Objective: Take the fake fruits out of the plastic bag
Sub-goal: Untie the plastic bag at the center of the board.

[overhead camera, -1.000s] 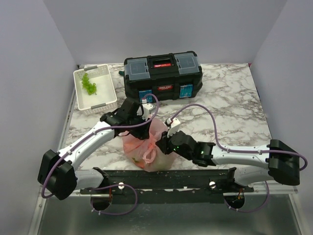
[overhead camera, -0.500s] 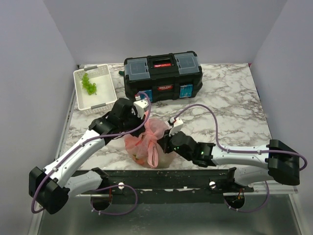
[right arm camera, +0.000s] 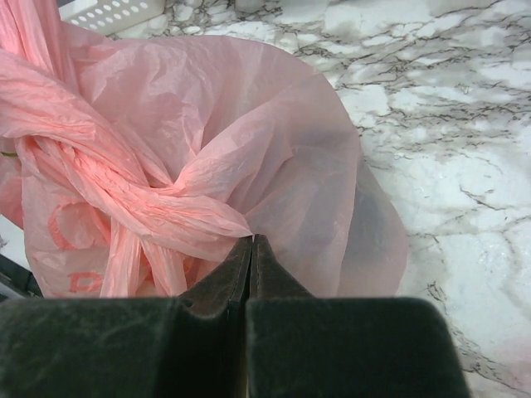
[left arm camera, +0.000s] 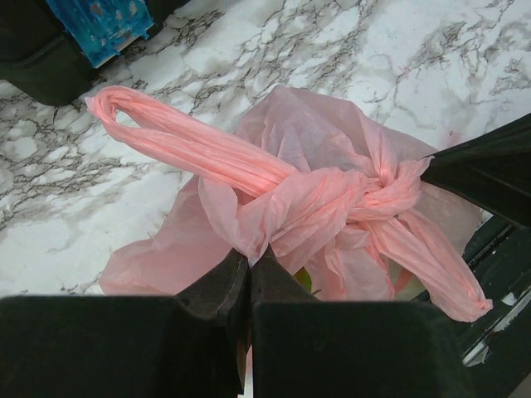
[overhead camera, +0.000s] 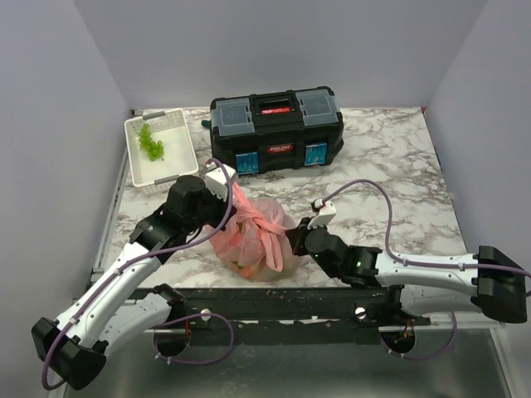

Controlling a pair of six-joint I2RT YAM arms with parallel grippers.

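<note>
Right now the thin, crinkly, translucent pink plastic bag (overhead camera: 253, 240) sits on the white, grey-veined marble table (overhead camera: 398, 166) near its front edge, directly between the two arms. The left gripper (left arm camera: 250, 259) is at the bag's left upper side, with its black jaws pressed together on a fold of pink film. The right gripper (right arm camera: 250, 240) is at the bag's right side, its jaws likewise pinched on a pleat of the film. The bag's twisted loop handles are tied in a knot (left arm camera: 369, 192) lying between the two grips. The fake fruits are mostly hidden inside. A few green and orange-red patches show through the film, and a yellow-green sliver (left arm camera: 304, 279) shows under the folds, but which fruit it is cannot be told. Behind the bag stand a black plastic toolbox (overhead camera: 275, 128) and a white slotted basket (overhead camera: 170, 170).
</note>
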